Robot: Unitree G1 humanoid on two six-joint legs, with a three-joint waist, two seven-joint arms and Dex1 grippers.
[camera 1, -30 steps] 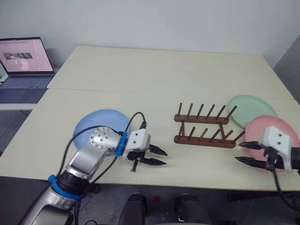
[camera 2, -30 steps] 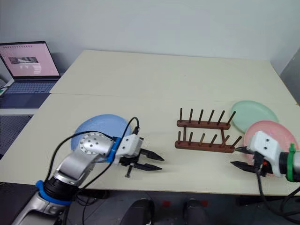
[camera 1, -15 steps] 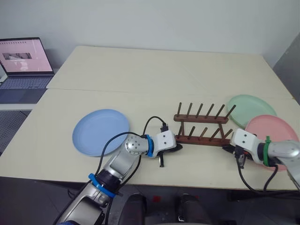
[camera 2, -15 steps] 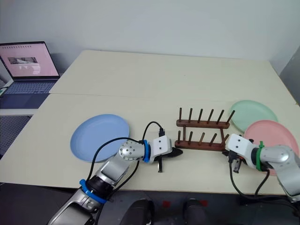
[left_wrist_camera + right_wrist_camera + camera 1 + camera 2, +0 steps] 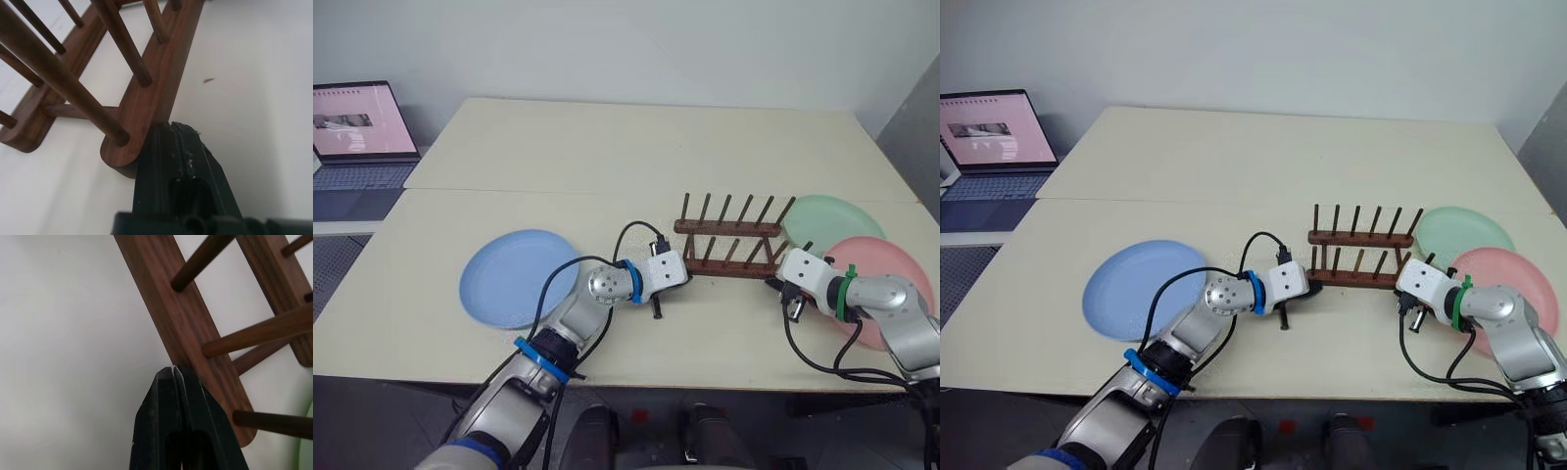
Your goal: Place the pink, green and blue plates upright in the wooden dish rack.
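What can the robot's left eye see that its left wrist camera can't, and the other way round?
The left eye view takes in the blue plate, green plate, pink plate, a laptop and both shut hands, left hand and right hand, at the rack's ends. The left wrist view gives the close look: closed black fingertips against the near rail's rounded end. Both share the wooden dish rack and the table.

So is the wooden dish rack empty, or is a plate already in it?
Empty. The wooden dish rack has only bare pegs; the blue plate, green plate and pink plate lie flat on the table.
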